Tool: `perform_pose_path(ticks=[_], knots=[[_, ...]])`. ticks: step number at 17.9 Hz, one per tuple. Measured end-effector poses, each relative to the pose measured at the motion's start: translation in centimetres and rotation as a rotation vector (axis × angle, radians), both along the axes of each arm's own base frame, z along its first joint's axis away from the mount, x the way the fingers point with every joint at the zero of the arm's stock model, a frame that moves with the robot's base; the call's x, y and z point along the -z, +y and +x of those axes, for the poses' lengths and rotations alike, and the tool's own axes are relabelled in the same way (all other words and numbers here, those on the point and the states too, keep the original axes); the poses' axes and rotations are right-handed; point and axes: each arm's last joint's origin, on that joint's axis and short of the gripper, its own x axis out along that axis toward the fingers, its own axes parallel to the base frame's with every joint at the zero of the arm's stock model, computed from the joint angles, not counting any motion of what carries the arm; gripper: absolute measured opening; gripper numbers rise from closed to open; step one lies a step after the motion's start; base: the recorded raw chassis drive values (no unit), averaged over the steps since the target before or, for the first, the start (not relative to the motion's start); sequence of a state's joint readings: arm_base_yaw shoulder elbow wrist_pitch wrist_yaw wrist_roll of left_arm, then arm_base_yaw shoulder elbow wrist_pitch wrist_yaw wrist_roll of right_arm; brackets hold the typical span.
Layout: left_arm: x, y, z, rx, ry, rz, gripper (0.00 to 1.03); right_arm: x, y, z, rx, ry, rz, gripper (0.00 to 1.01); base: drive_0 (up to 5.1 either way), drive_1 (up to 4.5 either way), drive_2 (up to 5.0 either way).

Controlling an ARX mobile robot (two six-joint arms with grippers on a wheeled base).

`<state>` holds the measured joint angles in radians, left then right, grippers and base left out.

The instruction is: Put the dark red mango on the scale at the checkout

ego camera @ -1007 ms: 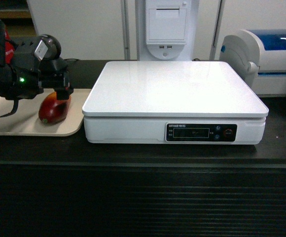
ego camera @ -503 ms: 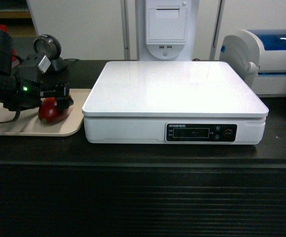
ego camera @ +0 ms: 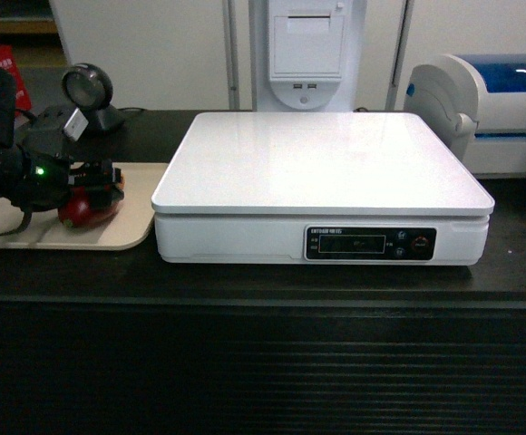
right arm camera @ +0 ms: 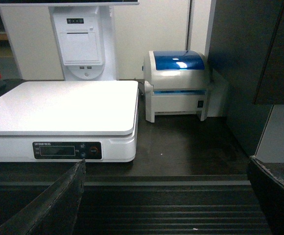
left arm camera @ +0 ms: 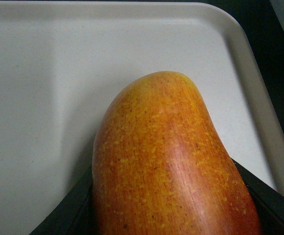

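L gripper [ego camera: 100,186] jaws closing round dark red mango [ego camera: 83,207], w/ mango on beige tray [ego camera: 109,237] left of scale [ego camera: 322,168] on checkout tabletop [ego camera: 263,281]. R gripper [right arm camera: 166,196] jaws wide apart, holding nothing, facing scale.

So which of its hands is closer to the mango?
The left hand: its fingers sit on either side of the mango on the tray. The right hand hangs wide open in front of the counter, past the scale.
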<state>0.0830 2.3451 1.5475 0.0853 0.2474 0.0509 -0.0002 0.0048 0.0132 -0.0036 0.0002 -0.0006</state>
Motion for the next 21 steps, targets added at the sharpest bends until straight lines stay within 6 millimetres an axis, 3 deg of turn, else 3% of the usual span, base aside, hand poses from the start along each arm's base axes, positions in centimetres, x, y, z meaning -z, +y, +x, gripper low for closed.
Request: perform_pose_path(ticks=[3, 6, 9, 11, 13, 16, 21], knots=[[-2.0, -0.6, -1.0, 0.002, -0.039, 0.009, 0.62, 0.0, 0.0, 0.0, 0.0, 0.0, 0.0, 0.98, 0.0, 0.0, 0.0], [-7.3, -3.2, -1.7, 0.031, -0.158, -0.002, 0.62, 0.0, 0.0, 0.0, 0.0, 0.0, 0.0, 0.98, 0.0, 0.0, 0.0], [-12.6, -8.0, -2.7, 0.098, -0.266, -0.043, 0.62, 0.0, 0.0, 0.0, 0.0, 0.0, 0.0, 0.98, 0.0, 0.0, 0.0], [-14.2, -10.8, -3.0, 0.137, -0.294, -0.069, 0.62, 0.0, 0.0, 0.0, 0.0, 0.0, 0.0, 0.98, 0.0, 0.0, 0.0], [-15.1, -13.7, -3.3, 0.165, -0.306, -0.089, 0.62, 0.0, 0.0, 0.0, 0.0, 0.0, 0.0, 0.98, 0.0, 0.0, 0.0], [-15.6, -20.3, -4.1, 0.248, -0.301, -0.127, 0.62, 0.0, 0.0, 0.0, 0.0, 0.0, 0.0, 0.98, 0.0, 0.0, 0.0], [-13.3, -26.6, -4.6, 0.309, -0.222, -0.138, 0.62, 0.0, 0.0, 0.0, 0.0, 0.0, 0.0, 0.98, 0.0, 0.0, 0.0]])
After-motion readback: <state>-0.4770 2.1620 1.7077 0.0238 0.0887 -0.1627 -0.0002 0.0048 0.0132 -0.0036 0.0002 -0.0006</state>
